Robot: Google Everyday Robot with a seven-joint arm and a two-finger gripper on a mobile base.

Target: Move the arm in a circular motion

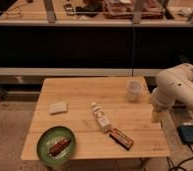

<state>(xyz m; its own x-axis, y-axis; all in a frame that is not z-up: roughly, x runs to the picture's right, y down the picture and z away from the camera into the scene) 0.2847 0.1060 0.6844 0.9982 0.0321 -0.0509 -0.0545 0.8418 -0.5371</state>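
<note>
The cream-white arm [177,90] of thick rounded segments reaches in from the right edge of the camera view, bending down over the right end of the wooden table [85,95]. Its tapering beige tip, the gripper [156,116], hangs well above the table's right edge, below and to the right of a white cup [134,90]. It holds nothing that I can see.
On the table lie a white bottle on its side [101,118], a snack bar [121,139], a pale sponge [58,108] and a green plate [46,141] with food. A dark box [191,134] with cables lies on the floor at right. A dark counter runs behind.
</note>
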